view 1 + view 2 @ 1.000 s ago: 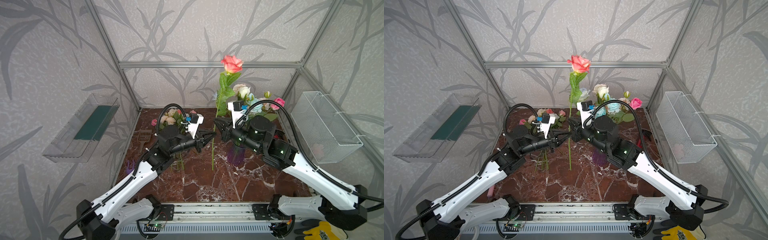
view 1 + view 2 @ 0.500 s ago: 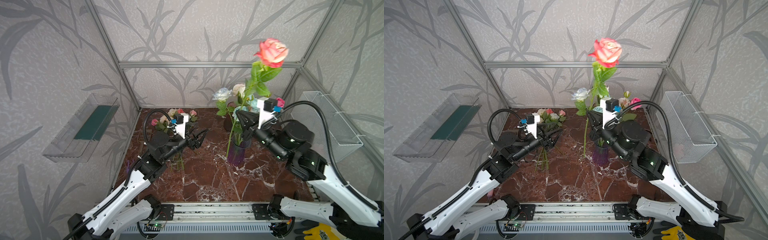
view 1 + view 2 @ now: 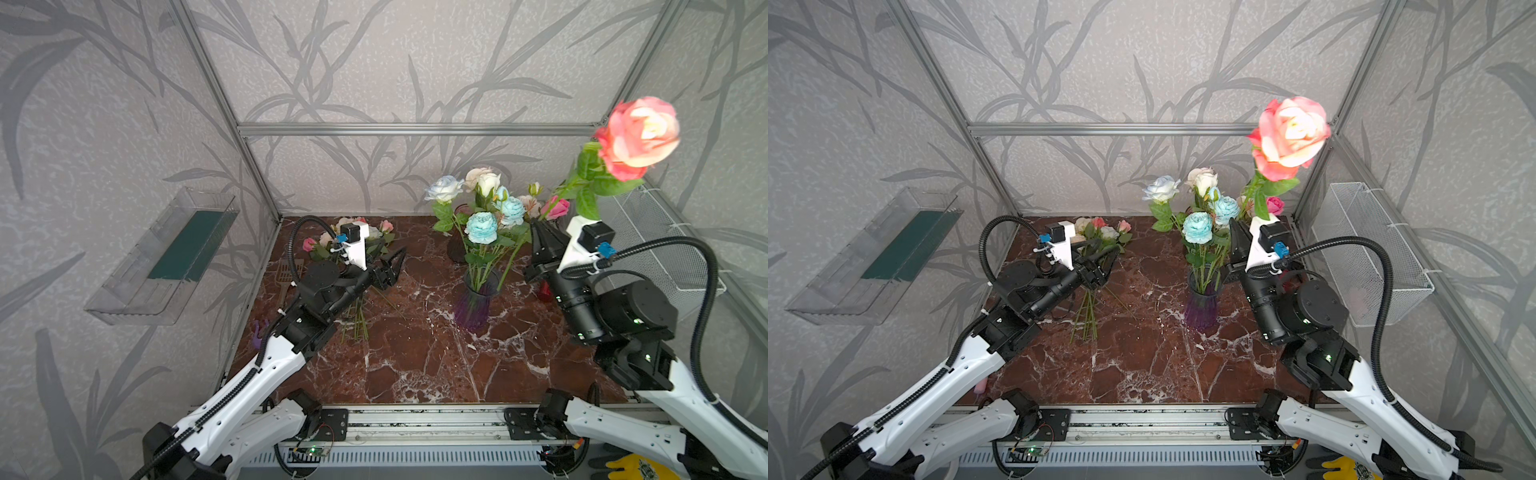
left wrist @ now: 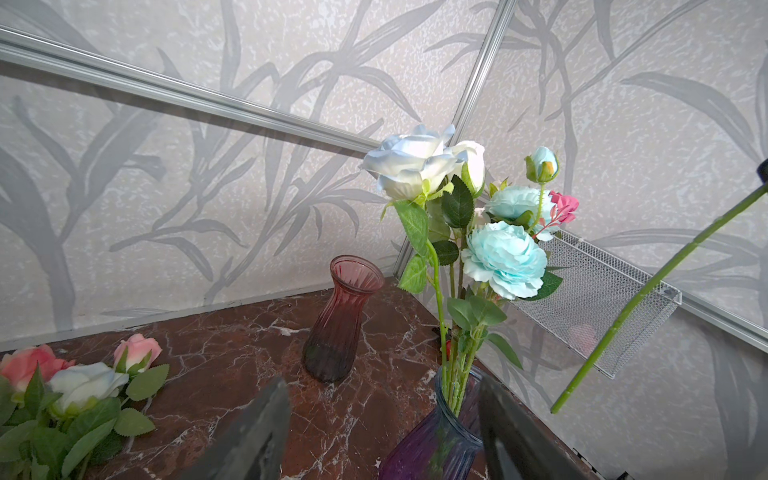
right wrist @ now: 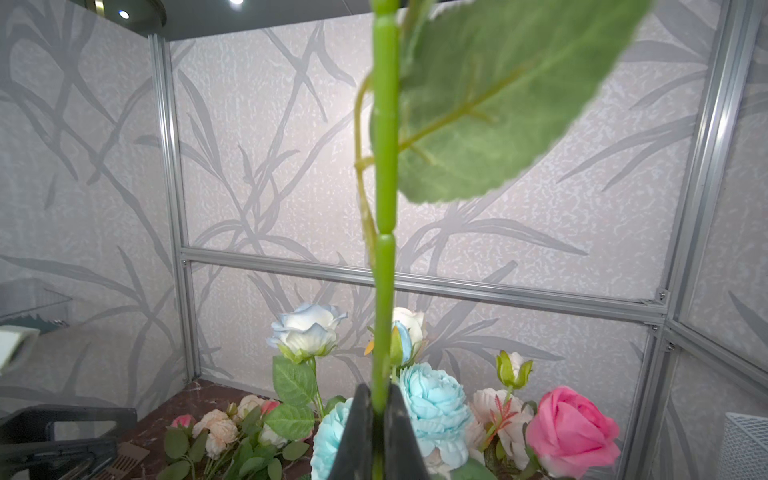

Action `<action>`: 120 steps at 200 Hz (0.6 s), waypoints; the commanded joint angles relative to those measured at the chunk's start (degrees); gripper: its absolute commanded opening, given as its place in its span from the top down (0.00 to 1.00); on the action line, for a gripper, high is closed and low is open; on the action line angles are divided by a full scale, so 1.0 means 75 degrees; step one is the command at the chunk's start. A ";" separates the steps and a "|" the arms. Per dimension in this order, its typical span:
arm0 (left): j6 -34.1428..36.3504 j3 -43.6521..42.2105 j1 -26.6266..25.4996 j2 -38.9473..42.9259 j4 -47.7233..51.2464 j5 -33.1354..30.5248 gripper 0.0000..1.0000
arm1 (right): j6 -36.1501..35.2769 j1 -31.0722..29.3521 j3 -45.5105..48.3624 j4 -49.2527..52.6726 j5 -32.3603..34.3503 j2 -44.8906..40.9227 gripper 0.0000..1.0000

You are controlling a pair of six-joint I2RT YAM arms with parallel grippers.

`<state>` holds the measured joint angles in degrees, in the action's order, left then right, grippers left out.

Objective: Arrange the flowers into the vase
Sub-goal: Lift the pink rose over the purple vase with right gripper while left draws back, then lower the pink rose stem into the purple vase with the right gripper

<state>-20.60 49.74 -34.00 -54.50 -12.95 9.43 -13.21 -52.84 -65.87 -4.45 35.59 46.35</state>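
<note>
My right gripper [image 3: 540,232] [image 3: 1235,232] [image 5: 377,399] is shut on the green stem [image 5: 384,208] of a coral rose [image 3: 638,133] [image 3: 1289,133], held high at the right. The stem's lower end [image 4: 665,282] hangs in the air beside the mouth of the purple vase [image 3: 473,305] [image 3: 1202,305] [image 4: 436,440], outside it. Several flowers [image 3: 482,226] [image 3: 1198,226], blue, white and pink, stand in that vase. More flowers [image 3: 357,237] [image 3: 1100,232] [image 4: 75,390] lie on the table at the back left. Above their stems my left gripper [image 3: 395,259] [image 3: 1106,259] [image 4: 384,386] is open and holds nothing.
A dark red vase [image 4: 343,320] [image 3: 455,249] stands behind the purple one. A wire basket [image 3: 648,249] [image 3: 1370,249] hangs on the right wall. On the left wall is a clear tray [image 3: 166,257]. A small brown spatula [image 3: 284,272] lies by the left edge.
My left gripper let go of the coral rose's stem, opened and drew back to the left. My right arm carried the rose up and to the right, past the vase.
</note>
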 commanded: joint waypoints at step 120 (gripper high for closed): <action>-0.0628 -0.0106 0.0613 -0.0291 -0.0621 0.0497 0.28 | 0.1217 0.1162 0.1303 -0.1357 -0.0509 0.0453 1.00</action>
<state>-23.42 49.63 -30.33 -56.55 -14.90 11.51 -8.05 -44.47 -58.33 -12.73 32.77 50.11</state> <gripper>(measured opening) 0.725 0.058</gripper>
